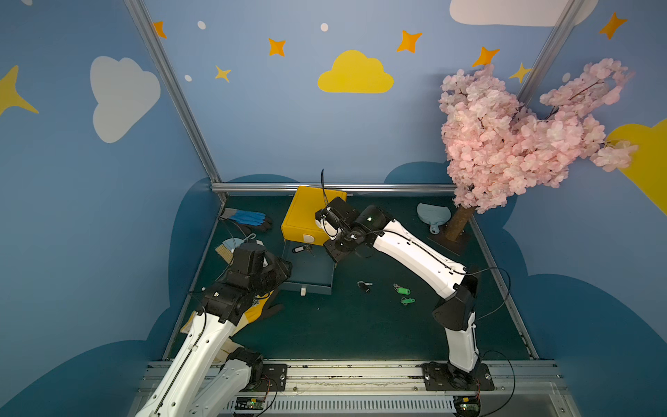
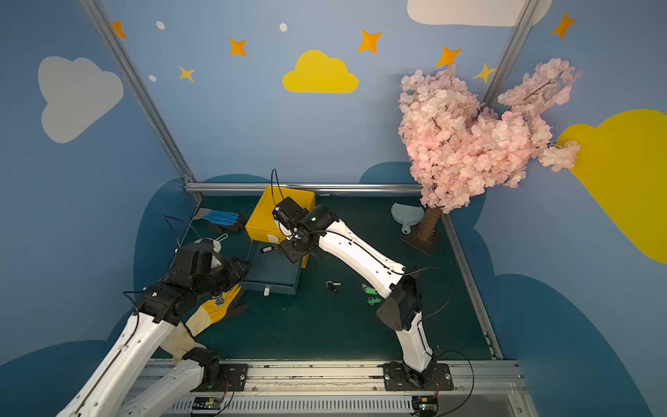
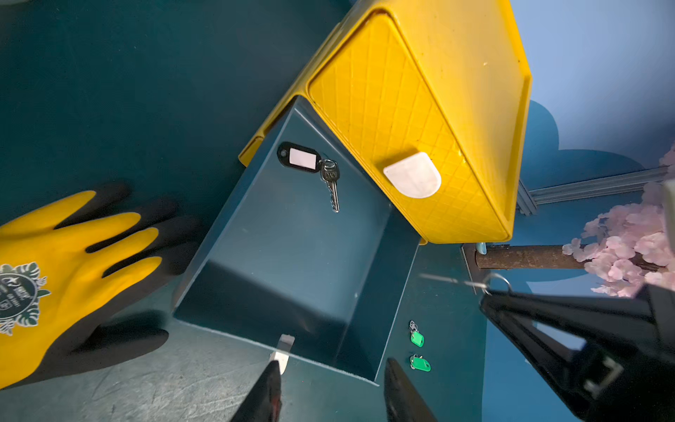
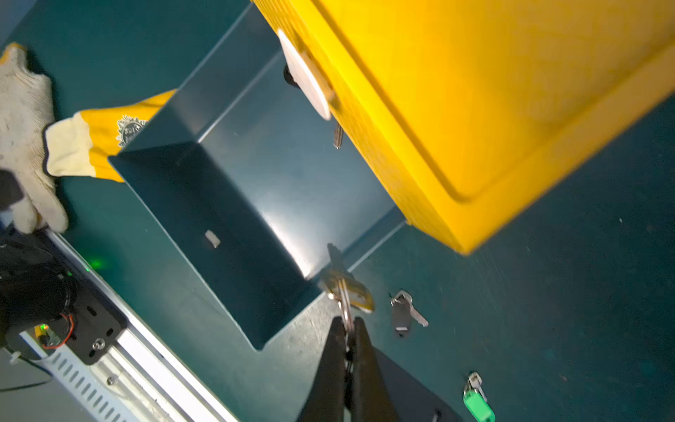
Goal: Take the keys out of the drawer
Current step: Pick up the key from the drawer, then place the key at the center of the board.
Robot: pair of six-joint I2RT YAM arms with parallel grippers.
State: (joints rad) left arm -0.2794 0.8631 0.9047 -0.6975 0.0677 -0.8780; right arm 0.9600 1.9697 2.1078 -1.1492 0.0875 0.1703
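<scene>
Black-tagged key, last in drawer: upper centre of left wrist frame, near yellow cabinet, blade pointing down-frame toward left fingers, apart, empty, at front rim; left arm free, likely picker. Right fingers clamped on ringed key, lower centre of right wrist frame. Count: one inside, one held, three on worktop: one dark-headed key, two green-tagged keys.

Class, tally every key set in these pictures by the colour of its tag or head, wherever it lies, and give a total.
Green-tagged keys: 2, on the mat
Black-tagged key: 1, in the drawer
Black-headed key: 1, on the mat
Key on a ring, no tag showing: 1, pinched in the right gripper
Total: 5
</scene>
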